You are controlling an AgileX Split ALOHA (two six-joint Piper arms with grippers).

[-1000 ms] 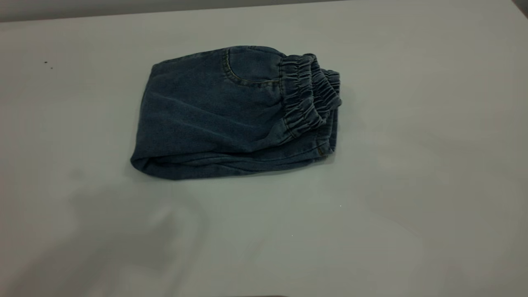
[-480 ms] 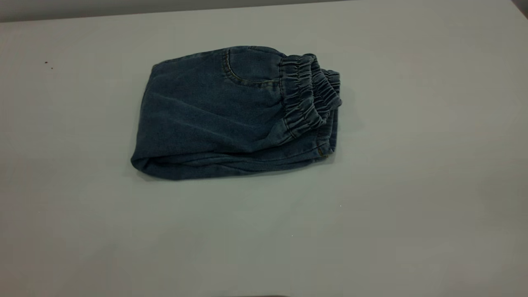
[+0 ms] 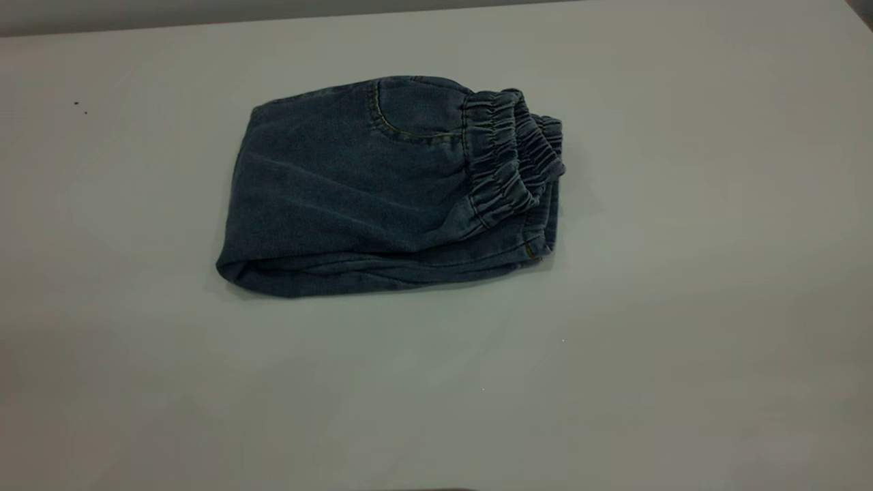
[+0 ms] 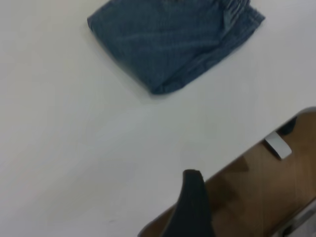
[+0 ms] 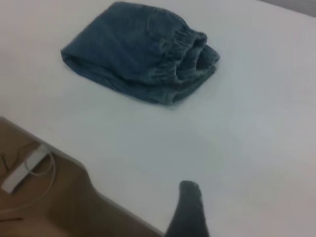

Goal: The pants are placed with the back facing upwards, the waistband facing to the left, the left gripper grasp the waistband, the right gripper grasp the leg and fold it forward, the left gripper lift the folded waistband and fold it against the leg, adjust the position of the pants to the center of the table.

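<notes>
The pants lie folded into a compact blue denim bundle on the white table, a little left of the middle in the exterior view. The ruched waistband lies on top at the bundle's right end, beside a stitched pocket. The leg is folded underneath; only stacked layer edges show along the near side. Neither arm appears in the exterior view. The left gripper hangs near the table's edge, far from the pants. The right gripper hovers over bare table, well away from the pants.
The table's edge drops to a brown wooden floor in both wrist views. A white power strip with a cable lies on that floor. Two tiny dark specks mark the far left tabletop.
A shadow on the near left of the table has gone. The pants have not moved.
</notes>
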